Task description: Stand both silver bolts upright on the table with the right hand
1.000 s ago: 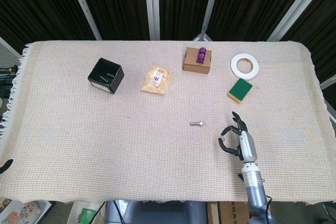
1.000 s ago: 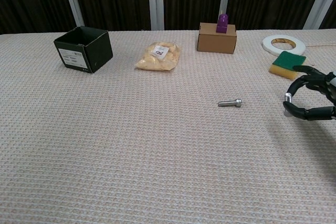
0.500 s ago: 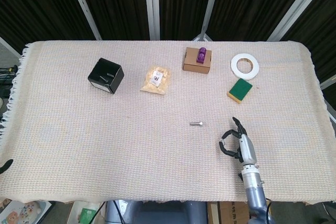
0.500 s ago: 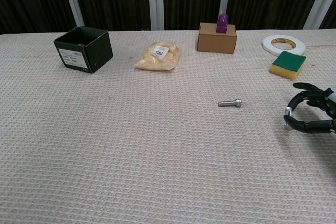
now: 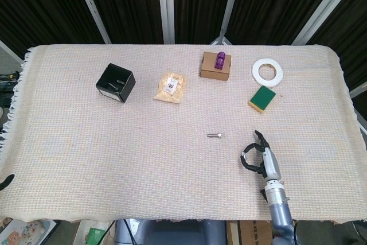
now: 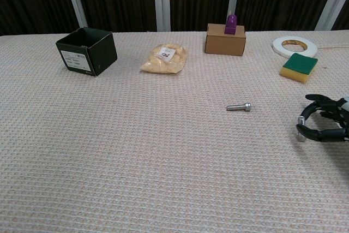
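Note:
One silver bolt (image 5: 215, 135) (image 6: 239, 107) lies on its side near the middle of the cloth-covered table (image 5: 114, 153). My right hand (image 5: 261, 160) (image 6: 323, 119) hovers low over the table to the right of that bolt. It pinches the second silver bolt (image 6: 300, 121) between thumb and fingers. This bolt stands about upright, its lower end at or just above the cloth. Of my left hand only a dark tip (image 5: 6, 181) shows at the left edge of the head view.
Along the far side stand a black open box (image 5: 115, 82), a bag of yellow snacks (image 5: 171, 87), a cardboard box with a purple piece (image 5: 215, 65), a white tape roll (image 5: 267, 72) and a green-yellow sponge (image 5: 262, 98).
My right hand has sunk toward the table and drawn slightly nearer to me, carrying the pinched bolt down with it. The lying bolt has not moved.

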`<act>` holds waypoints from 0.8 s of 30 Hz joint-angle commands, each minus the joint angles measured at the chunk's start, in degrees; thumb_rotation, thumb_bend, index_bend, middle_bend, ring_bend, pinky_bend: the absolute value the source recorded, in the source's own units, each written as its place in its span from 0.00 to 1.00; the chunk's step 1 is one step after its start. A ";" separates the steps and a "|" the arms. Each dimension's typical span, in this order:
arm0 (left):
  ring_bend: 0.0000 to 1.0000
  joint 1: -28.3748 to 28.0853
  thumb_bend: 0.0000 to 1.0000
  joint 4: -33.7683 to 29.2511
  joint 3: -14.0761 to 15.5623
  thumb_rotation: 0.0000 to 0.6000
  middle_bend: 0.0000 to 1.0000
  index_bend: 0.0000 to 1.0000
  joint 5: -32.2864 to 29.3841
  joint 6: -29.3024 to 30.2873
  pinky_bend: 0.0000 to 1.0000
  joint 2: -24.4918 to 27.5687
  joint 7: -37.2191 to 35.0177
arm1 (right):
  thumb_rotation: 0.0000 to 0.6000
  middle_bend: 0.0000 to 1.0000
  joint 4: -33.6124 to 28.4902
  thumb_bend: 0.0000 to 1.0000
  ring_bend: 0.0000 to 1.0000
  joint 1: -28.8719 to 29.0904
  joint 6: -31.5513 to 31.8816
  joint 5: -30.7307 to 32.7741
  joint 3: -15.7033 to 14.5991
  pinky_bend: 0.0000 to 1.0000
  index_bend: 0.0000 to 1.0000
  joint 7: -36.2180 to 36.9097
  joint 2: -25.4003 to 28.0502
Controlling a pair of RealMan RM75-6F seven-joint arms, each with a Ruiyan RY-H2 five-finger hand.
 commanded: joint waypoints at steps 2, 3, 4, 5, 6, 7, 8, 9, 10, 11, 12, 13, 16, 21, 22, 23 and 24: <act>0.00 -0.03 0.12 -0.02 0.03 1.00 0.04 0.08 0.03 -0.06 0.14 -0.04 0.13 | 1.00 0.07 -0.68 0.40 0.04 0.07 -0.66 0.35 0.07 0.00 0.66 -0.03 0.62; 0.00 -0.04 0.12 -0.03 0.03 1.00 0.04 0.08 0.04 -0.07 0.14 -0.04 0.16 | 1.00 0.07 -0.77 0.40 0.03 0.08 -0.73 0.36 0.07 0.00 0.66 -0.09 0.70; 0.00 -0.04 0.12 -0.04 0.04 1.00 0.04 0.08 0.05 -0.08 0.14 -0.05 0.18 | 1.00 0.07 -0.89 0.40 0.03 0.09 -0.82 0.37 0.07 0.00 0.66 -0.14 0.80; 0.00 -0.04 0.12 -0.04 0.03 1.00 0.04 0.08 0.05 -0.07 0.14 -0.04 0.18 | 1.00 0.07 -0.97 0.40 0.03 0.09 -0.87 0.40 0.07 0.00 0.66 -0.19 0.86; 0.00 -0.04 0.12 -0.03 0.02 1.00 0.04 0.08 0.05 -0.05 0.14 -0.05 0.18 | 1.00 0.07 -1.04 0.40 0.03 0.10 -0.95 0.43 0.06 0.00 0.66 -0.25 0.93; 0.00 -0.02 0.12 -0.02 0.01 1.00 0.04 0.08 0.04 -0.02 0.14 -0.05 0.15 | 1.00 0.07 -1.16 0.40 0.03 0.11 -1.10 0.48 0.03 0.00 0.66 -0.31 1.06; 0.00 -0.02 0.12 -0.01 0.00 1.00 0.04 0.08 0.03 -0.02 0.14 -0.06 0.13 | 1.00 0.07 -1.22 0.40 0.03 0.11 -1.20 0.49 0.00 0.00 0.66 -0.34 1.15; 0.00 -0.02 0.12 -0.01 0.00 1.00 0.04 0.08 0.00 -0.04 0.14 -0.05 0.11 | 1.00 0.07 -1.30 0.40 0.02 0.12 -1.32 0.51 -0.03 0.00 0.65 -0.40 1.26; 0.00 -0.01 0.12 -0.01 -0.02 1.00 0.04 0.08 -0.02 -0.03 0.14 -0.03 0.09 | 1.00 0.07 -1.33 0.40 0.02 0.13 -1.41 0.52 -0.05 0.00 0.65 -0.45 1.33; 0.00 -0.01 0.12 -0.01 -0.01 1.00 0.04 0.08 -0.03 -0.03 0.14 -0.03 0.09 | 1.00 0.07 -1.36 0.40 0.02 0.14 -1.49 0.53 -0.07 0.00 0.65 -0.47 1.39; 0.00 -0.01 0.12 -0.01 -0.01 1.00 0.04 0.08 -0.02 -0.03 0.14 -0.04 0.11 | 1.00 0.07 -1.43 0.40 0.02 0.15 -1.60 0.58 -0.08 0.00 0.64 -0.52 1.48; 0.00 -0.01 0.12 -0.02 0.00 1.00 0.04 0.08 0.01 -0.02 0.14 -0.04 0.12 | 1.00 0.07 -1.49 0.40 0.02 0.16 -1.68 0.60 -0.09 0.00 0.64 -0.55 1.55; 0.00 -0.02 0.12 -0.01 0.00 1.00 0.04 0.08 0.02 -0.03 0.14 -0.06 0.18 | 1.00 0.07 -1.72 0.40 0.02 0.19 -1.85 0.63 -0.08 0.00 0.63 -0.71 1.81; 0.00 -0.02 0.12 -0.04 -0.01 1.00 0.04 0.08 0.01 -0.01 0.14 -0.09 0.25 | 1.00 0.07 -2.03 0.40 0.01 0.21 -2.19 0.69 -0.13 0.00 0.60 -0.82 2.31; 0.00 -0.02 0.12 -0.04 -0.01 1.00 0.04 0.08 0.01 -0.01 0.14 -0.10 0.28 | 1.00 0.07 -2.12 0.40 0.01 0.21 -2.32 0.72 -0.14 0.00 0.60 -0.80 2.46; 0.00 -0.03 0.12 -0.04 -0.01 1.00 0.04 0.08 0.02 -0.02 0.14 -0.11 0.30 | 1.00 0.07 -2.22 0.40 0.01 0.21 -2.43 0.79 -0.13 0.00 0.59 -0.79 2.64; 0.00 -0.03 0.12 -0.05 -0.01 1.00 0.04 0.08 0.01 -0.03 0.14 -0.11 0.31 | 1.00 0.07 -2.27 0.40 0.01 0.18 -2.46 0.81 -0.13 0.00 0.59 -0.79 2.73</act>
